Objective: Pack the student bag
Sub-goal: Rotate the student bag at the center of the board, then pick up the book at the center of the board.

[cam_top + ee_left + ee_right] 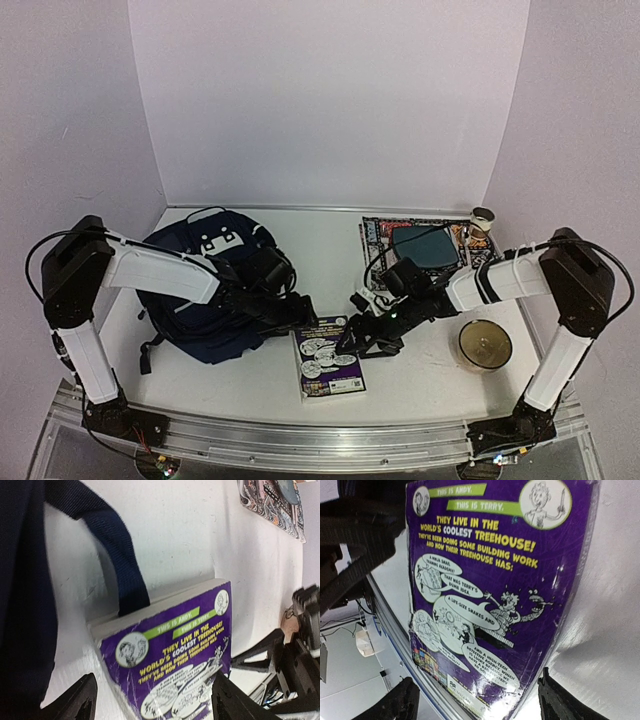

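- two flat things lie near the middle of the table (420,385): a soft navy bag (205,290) on the left, and a glossy purple book (330,362) just beside its right edge.
- the bag is a slumped, rounded heap of dark woven fabric with white patches on top. it sits under the left arm, well apart from the mat.
- a flat navy strap (120,555) runs from the bag onto the far corner of the book. the left wrist view shows it lying across the pale, ridged page edge.
- the book is a thick rectangular paperback, lying back cover up. its shiny wrap is scuffed and creased, with yellow lettering and white speech bubbles.
- the left gripper (303,318) hovers at the book's top left corner. its black, wedge-shaped fingers (80,700) are spread wide with nothing gripped.
- the right gripper (358,338) is at the book's top right corner. its fingers (565,700) are also spread wide, straddling the book's width, and i cannot tell if they touch it.
- a thin patterned mat (395,235) lies flat at the far right, with a rounded teal pouch (425,248) on it.
- a small cylindrical jar (483,220) stands upright at the mat's far right corner.
- a round, amber, see-through bowl (485,343) sits on the table near the right arm.
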You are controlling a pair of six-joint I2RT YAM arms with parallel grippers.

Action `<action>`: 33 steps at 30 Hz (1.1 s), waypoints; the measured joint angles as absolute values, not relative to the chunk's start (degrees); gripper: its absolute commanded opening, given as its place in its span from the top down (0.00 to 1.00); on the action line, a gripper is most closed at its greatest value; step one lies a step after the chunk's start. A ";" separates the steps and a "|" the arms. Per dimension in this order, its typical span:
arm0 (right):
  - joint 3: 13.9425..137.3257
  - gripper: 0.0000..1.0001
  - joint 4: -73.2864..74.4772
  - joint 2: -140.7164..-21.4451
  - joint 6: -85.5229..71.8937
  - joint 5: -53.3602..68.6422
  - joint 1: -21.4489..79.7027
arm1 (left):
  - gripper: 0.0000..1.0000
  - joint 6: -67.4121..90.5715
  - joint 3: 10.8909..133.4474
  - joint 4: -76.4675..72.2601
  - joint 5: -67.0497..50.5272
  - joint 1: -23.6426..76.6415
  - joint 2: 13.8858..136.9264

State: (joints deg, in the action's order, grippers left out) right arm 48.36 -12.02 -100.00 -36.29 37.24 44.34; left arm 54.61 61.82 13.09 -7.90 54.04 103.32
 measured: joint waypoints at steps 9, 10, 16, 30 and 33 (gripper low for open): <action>47.00 0.18 -15.98 -99.86 -42.70 32.32 44.48 | 0.29 58.41 57.09 12.12 -10.35 54.35 100.47; 47.00 0.18 -16.71 -100.20 -43.12 32.32 44.63 | 0.31 58.58 57.10 11.66 -10.96 54.46 100.77; 46.96 0.20 -21.29 -102.62 -45.37 33.90 45.53 | 0.43 59.45 57.10 10.35 -13.07 54.87 102.84; 43.33 0.48 -29.06 -102.87 -54.15 40.50 45.47 | 0.53 60.92 56.16 9.02 -12.04 54.11 103.17; 43.19 0.48 -30.79 -102.72 -55.56 41.40 45.50 | 0.55 61.58 55.37 8.42 -11.00 53.92 102.66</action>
